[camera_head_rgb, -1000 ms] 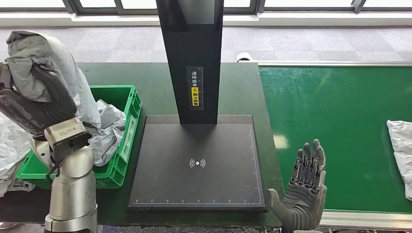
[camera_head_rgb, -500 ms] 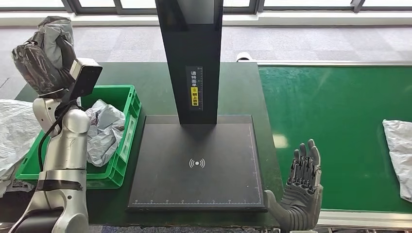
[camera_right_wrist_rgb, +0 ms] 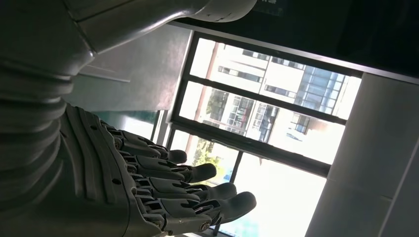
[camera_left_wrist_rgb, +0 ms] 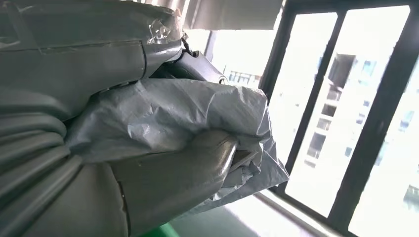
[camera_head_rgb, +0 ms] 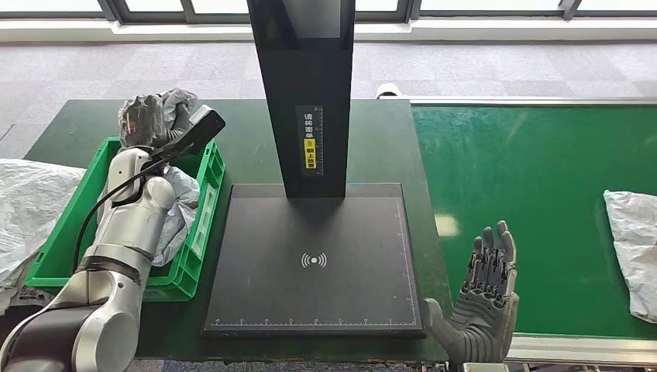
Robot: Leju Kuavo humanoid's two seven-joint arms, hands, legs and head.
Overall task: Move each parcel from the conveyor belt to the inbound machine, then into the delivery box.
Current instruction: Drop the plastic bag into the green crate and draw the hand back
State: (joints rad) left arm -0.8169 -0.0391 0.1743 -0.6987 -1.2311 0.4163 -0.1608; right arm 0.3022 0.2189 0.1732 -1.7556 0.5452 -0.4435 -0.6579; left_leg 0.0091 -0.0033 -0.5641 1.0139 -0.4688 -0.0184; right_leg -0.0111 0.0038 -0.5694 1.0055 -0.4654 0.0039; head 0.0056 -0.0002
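- The left robot hand (camera_head_rgb: 147, 124) grips a crumpled grey plastic parcel (camera_head_rgb: 172, 105), holding it above the far end of the green plastic crate (camera_head_rgb: 203, 209); in the left wrist view the thick grey thumb (camera_left_wrist_rgb: 197, 158) presses into the wrinkled grey film of the parcel (camera_left_wrist_rgb: 197, 113).
- The green plastic crate stands on the dark green surface (camera_head_rgb: 248, 139), just left of the black inbound machine, and holds more crumpled grey bags (camera_head_rgb: 182, 194) under the silver left arm (camera_head_rgb: 124, 240).
- The black flat scanning plate of the inbound machine (camera_head_rgb: 314, 260) lies at the middle of the surface, with a white signal mark at its centre; a tall black post (camera_head_rgb: 306, 85) with a small yellow-and-white label rises from its far edge.
- The right robot hand (camera_head_rgb: 484, 310) stands upright at the near edge between the scanning plate and the green conveyor belt (camera_head_rgb: 534, 201), palm towards the plate, fingers straight and slightly apart, holding nothing; the right wrist view shows the dark fingers (camera_right_wrist_rgb: 188, 192) stretched out side by side.
- A white-grey plastic parcel (camera_head_rgb: 634, 248) lies on the conveyor belt at its right edge, well apart from the right robot hand.
- Another pale grey bag (camera_head_rgb: 31, 201) lies outside the crate at the left edge of the head view.
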